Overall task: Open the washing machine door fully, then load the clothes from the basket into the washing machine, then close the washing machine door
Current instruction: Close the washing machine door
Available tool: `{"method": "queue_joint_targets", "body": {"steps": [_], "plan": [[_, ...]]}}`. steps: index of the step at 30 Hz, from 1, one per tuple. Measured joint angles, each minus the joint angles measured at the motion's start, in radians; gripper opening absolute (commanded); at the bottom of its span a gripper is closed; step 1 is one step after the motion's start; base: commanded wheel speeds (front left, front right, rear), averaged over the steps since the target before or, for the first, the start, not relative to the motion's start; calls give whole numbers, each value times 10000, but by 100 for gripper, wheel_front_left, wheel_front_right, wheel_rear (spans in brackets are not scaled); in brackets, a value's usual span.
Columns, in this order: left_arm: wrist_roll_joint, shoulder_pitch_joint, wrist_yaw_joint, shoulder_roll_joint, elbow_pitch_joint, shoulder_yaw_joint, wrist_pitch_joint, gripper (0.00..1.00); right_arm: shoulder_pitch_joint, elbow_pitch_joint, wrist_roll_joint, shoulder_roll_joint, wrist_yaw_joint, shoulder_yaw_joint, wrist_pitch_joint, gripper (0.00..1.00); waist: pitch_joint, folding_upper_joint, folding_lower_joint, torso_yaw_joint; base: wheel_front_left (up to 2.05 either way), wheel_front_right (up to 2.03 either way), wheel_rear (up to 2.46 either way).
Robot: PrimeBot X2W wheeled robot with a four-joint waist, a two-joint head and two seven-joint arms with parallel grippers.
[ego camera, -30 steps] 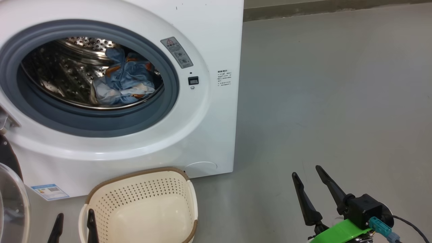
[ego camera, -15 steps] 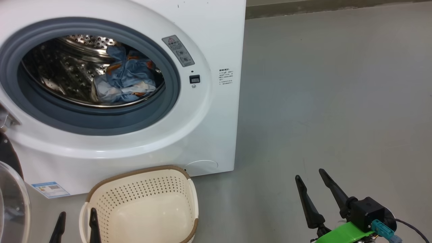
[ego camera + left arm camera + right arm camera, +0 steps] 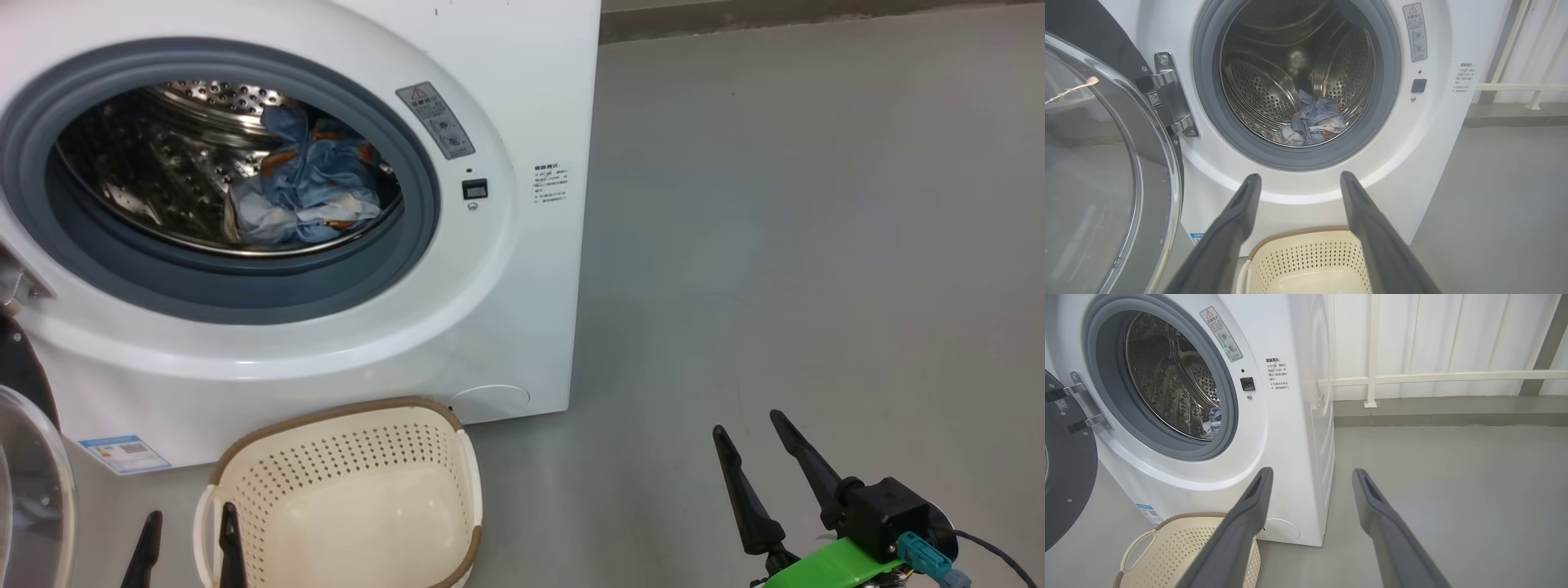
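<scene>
My left gripper (image 3: 1299,177) is spread wide and holds nothing. It hangs in front of the washing machine (image 3: 522,310), over the near left corner of the basket (image 3: 351,465). In the head view only its two tips show, the rest cut off. My right gripper (image 3: 747,423) is equally wide and free, over the floor (image 3: 816,245) off the machine's right front corner.

The basket stands against the machine's foot, its near edge cut off. The washing machine door (image 3: 1106,163) is swung open at the machine's left, partly out of frame. The clothes (image 3: 306,192) lie heaped in the drum (image 3: 147,163). Blue fabric with orange shows, but I cannot separate the garments.

Since a second ago the whole head view has slid slightly, so my camera moved. Grippers, basket, door and clothes are as they were.
</scene>
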Motion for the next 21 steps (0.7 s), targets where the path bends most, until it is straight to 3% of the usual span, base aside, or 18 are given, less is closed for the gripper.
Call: {"method": "queue_joint_targets", "body": {"steps": [13, 21], "plan": [[167, -282, 173, -2, 205, -10, 0, 100, -14, 117, 0, 8, 0, -13, 0, 100, 214, 0, 0, 44, -5, 5, 0], [180, -467, 180, 0, 311, 21, 0, 100, -36, 184, 0, 10, 0, -17, 0, 100, 229, 0, 0, 13, -96, 96, 0]]}}
